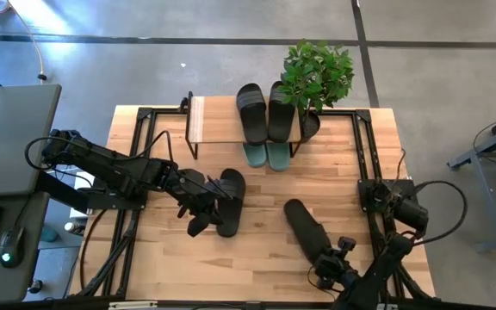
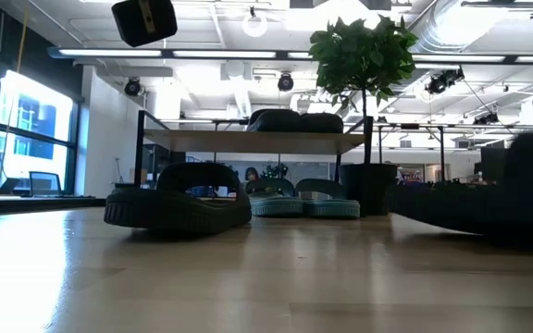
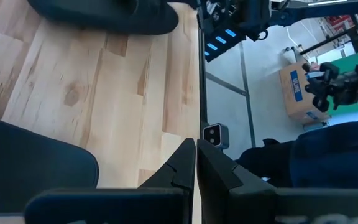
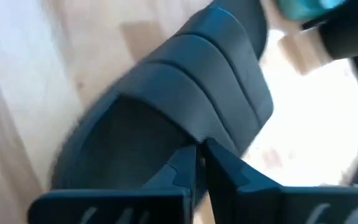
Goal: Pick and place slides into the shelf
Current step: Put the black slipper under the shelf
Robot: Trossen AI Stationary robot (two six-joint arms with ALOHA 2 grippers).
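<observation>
The left gripper (image 1: 198,209) is seen near the middle of the tabletop (image 1: 257,258), just beside a black slide (image 1: 229,201) that lies flat on the wood. In its wrist view the fingers (image 3: 180,168) are pressed together with nothing between them, so no grasp on this slide is held.

The right gripper (image 1: 327,263) is found toward the tabletop's near right part, at the heel end of a second black slide (image 1: 305,227). Its fingertips (image 4: 182,163) are closed against each other at the strap of that slide; whether any rubber is pinched cannot be told.

Toward the far edge, the shelf (image 1: 207,120) is seen with one black pair (image 1: 265,111) already laid on its plank top, and the sage-green pair (image 1: 266,155) set beneath it between the legs. A potted plant (image 1: 317,77) stands at the shelf's right end.

The task is judged roughly two thirds done: four slides are placed, and the two loose black ones remain to be picked up and carried to the shelf, where the left part of the plank lies bare.
</observation>
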